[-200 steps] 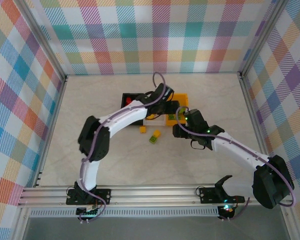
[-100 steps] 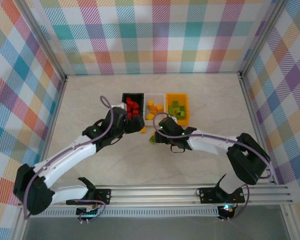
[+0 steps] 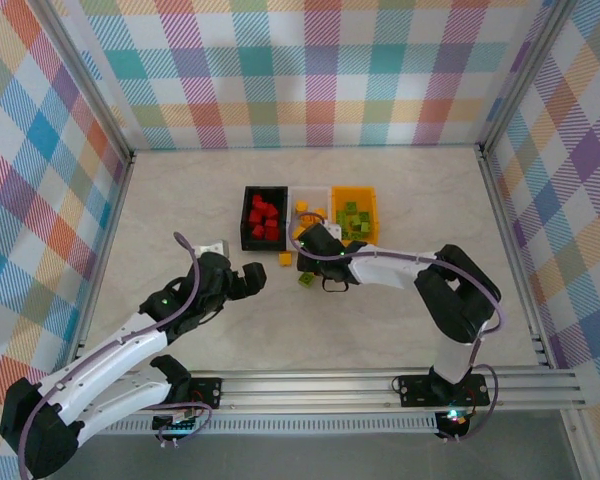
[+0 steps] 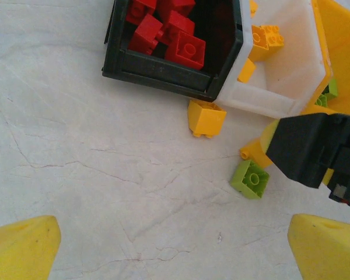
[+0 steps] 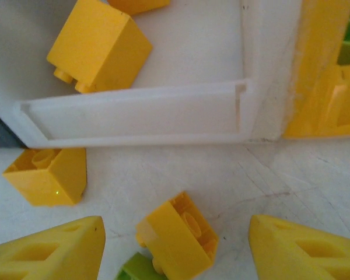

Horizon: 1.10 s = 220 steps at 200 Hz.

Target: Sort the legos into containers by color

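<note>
Three containers stand in a row: a black bin with red legos, a white bin with yellow-orange ones, and an orange bin with green ones. Loose on the table in front lie a yellow lego, a green lego and another yellow lego. My right gripper is open and low, a finger on each side of that second yellow lego without touching it. My left gripper is wide open and empty over bare table, left of the loose pieces.
The marble-patterned tabletop is walled by plaid panels. The white bin's front wall is just beyond the right fingers. The right gripper's black body sits close beside the green lego.
The left arm has pulled back from the bins toward the near left and opened fully. The right gripper has moved left to the loose legos in front of the white bin.
</note>
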Each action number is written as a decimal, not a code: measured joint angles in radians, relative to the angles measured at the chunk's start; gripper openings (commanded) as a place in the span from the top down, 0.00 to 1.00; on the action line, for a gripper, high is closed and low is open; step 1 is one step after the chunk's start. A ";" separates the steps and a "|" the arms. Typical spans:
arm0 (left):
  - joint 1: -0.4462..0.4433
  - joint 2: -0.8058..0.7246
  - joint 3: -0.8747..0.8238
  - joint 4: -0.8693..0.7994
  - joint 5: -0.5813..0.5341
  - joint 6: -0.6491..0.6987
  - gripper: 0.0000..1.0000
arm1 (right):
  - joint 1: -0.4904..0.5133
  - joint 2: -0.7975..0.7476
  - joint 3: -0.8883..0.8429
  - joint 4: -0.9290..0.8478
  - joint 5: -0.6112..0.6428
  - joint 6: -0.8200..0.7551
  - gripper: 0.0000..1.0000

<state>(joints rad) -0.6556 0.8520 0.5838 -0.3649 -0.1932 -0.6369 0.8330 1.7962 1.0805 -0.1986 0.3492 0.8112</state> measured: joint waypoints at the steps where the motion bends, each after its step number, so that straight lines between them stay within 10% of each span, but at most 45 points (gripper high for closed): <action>1: 0.000 -0.001 0.000 0.000 0.000 0.000 0.00 | 0.000 0.003 0.003 -0.001 0.001 0.001 0.34; 114: 0.004 -0.002 -0.007 0.002 -0.003 -0.003 0.00 | -0.010 0.022 -0.031 -0.080 0.025 0.035 0.64; 220: 0.005 0.025 -0.008 0.002 -0.002 -0.003 0.00 | -0.052 -0.224 0.028 -0.151 -0.065 -0.172 0.64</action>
<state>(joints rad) -0.6510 0.8768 0.5755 -0.3630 -0.1955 -0.6399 0.7807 1.5723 1.1084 -0.3500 0.2844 0.6395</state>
